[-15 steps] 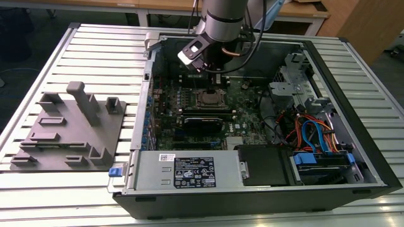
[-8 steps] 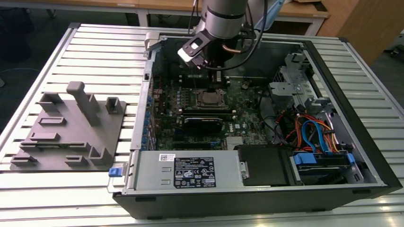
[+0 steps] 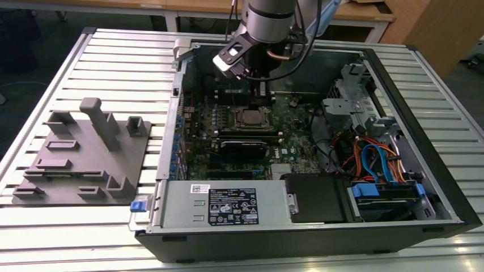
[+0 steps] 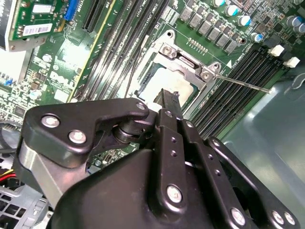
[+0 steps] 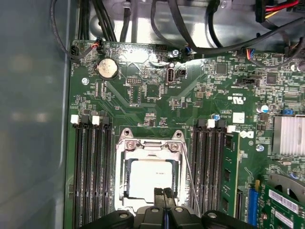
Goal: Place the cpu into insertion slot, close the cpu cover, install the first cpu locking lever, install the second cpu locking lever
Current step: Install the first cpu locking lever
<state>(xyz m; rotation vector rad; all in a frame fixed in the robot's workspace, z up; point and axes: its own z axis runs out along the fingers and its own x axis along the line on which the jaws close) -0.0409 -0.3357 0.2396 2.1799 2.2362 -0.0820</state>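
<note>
Hovering over the cpu [image 5: 148,177], gripper [image 5: 164,192] fingers pinching together on nothing, cpu sitting in insertion slot [image 5: 123,177], cpu cover [image 5: 151,144] lying flat.

In the first wrist view the gripper [image 5: 164,192] hides one edge of the cpu cover [image 5: 147,145] and cpu [image 5: 147,176]

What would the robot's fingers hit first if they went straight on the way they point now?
Probably the cpu: the gripper, fingers shut, points down at its silvery top, close to the cpu cover edge. Depth is unclear.
</note>
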